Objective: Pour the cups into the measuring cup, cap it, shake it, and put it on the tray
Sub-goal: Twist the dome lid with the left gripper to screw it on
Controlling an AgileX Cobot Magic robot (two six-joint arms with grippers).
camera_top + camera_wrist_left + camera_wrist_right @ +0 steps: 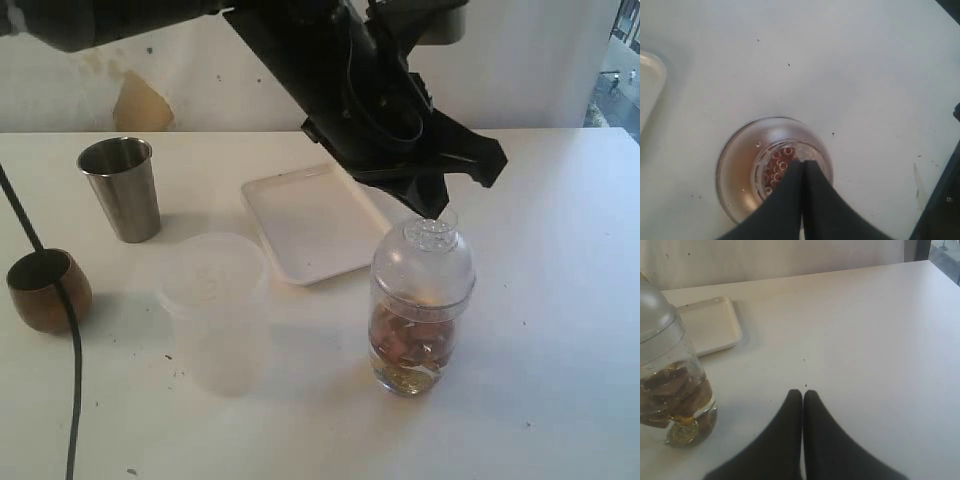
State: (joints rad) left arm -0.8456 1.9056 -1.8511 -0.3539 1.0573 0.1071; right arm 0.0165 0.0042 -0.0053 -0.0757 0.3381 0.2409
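Exterior view: wooden cup, steel tumbler were noted upright at left.
Measuring cup: lidded, was stood on table just right of tray.
Left gripper: was clenched empty above holed lid.
Right gripper: was clenched empty.
Risk: contents could be spilled through holes when shaken.

Exterior view, on table:
- Rear L: steel tumbler.
- Far L edge, in front of tumbler: wooden cup.
- Rear ctr: tray.
- Front ctr, just before tray: lidded container.
- R of container, near tray's front R corner: measuring cup, chunks inside, cap on top.
- Directly over cap: L gripper.
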